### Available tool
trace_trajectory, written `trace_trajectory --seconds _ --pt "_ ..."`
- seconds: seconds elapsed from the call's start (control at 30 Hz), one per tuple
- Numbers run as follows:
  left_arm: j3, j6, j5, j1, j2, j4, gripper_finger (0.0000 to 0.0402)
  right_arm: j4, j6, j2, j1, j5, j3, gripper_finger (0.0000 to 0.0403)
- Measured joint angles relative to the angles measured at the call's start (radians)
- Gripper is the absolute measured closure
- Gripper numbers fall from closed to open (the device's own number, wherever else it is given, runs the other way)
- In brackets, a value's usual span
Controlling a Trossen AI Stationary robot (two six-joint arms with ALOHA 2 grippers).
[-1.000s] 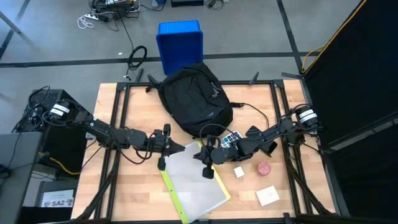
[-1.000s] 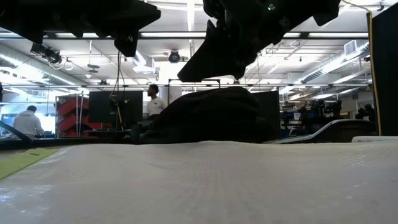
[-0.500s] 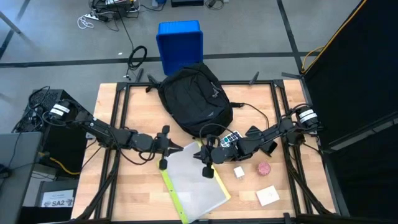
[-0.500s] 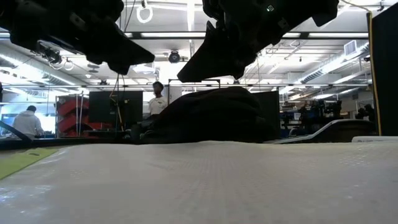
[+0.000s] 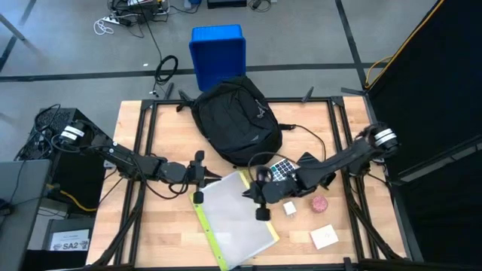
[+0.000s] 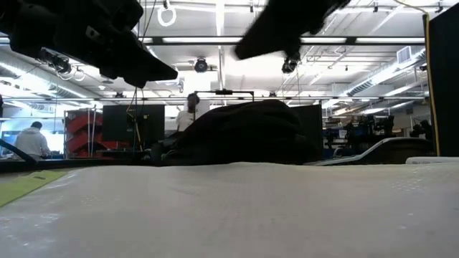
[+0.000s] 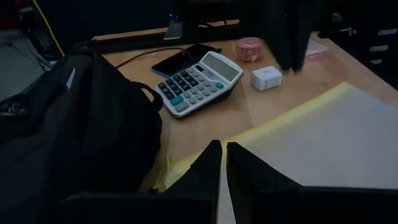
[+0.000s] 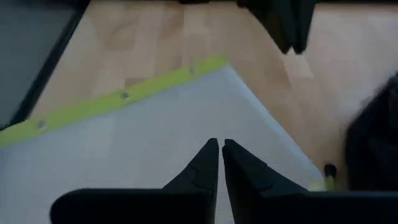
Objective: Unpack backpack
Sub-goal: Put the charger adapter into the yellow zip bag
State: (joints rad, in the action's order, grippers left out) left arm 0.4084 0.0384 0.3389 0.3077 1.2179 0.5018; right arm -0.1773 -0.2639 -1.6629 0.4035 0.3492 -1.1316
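Backpack (image 5: 236, 120): black soft fabric, rounded, lying at the far middle of the wooden table (image 5: 158, 241), its far end reaching the table's far edge. In the low view it shows as a dark mound (image 6: 244, 132) behind the pale sheet. In the left wrist view its dark fabric (image 7: 68, 118) lies just beside the calculator.

Blue bin (image 5: 218, 53): on the floor, just beyond the table's far edge, near the backpack's far end.

Folder (image 5: 233, 222): pale translucent sheet with a yellow-green spine, lying flat at the near middle of the table, turned at an angle.

Calculator (image 5: 282, 168): grey keys, flat on the table, just right of the backpack's near end and just beside a dark phone (image 7: 177, 60).

Small white block (image 5: 289, 208): on the table, right of the folder.

Round pink-red item (image 5: 319, 204): right of the white block, apart from it.

White card (image 5: 324, 237): near right part of the table.

Left gripper (image 5: 199, 178): above the table at the folder's far left corner, near the backpack's near edge; fingers (image 7: 208, 171) pressed nearly together, gripping nothing.

Right gripper (image 5: 261, 197): over the folder's right edge, near the calculator; fingers (image 8: 208, 165) drawn close with only a slit between, holding nothing, folder surface beneath.

Persons: one standing (image 6: 190, 111) and one at far left (image 6: 32, 140), in the room beyond the table.
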Motion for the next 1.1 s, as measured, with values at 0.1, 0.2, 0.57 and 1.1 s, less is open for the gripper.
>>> trace_trajectory --seconds 0.1,0.2,0.57,1.1 --pt "0.0 0.035 0.0 0.0 0.0 0.002 0.0401 -0.236 -0.125 0.055 0.036 -0.021 -0.033 0.0398" --pt "0.0 0.053 0.0 0.0 0.0 0.0 0.0401 -0.338 -0.237 0.094 0.073 -0.103 -0.021 0.0392" --pt "0.0 0.151 -0.002 0.002 0.0 0.009 0.0402 -0.074 -0.416 0.095 0.193 -0.135 0.229 0.0365" --pt "0.0 0.133 0.005 0.002 0.114 0.085 0.0402 0.293 -0.378 0.095 0.068 -0.132 0.45 0.0361"
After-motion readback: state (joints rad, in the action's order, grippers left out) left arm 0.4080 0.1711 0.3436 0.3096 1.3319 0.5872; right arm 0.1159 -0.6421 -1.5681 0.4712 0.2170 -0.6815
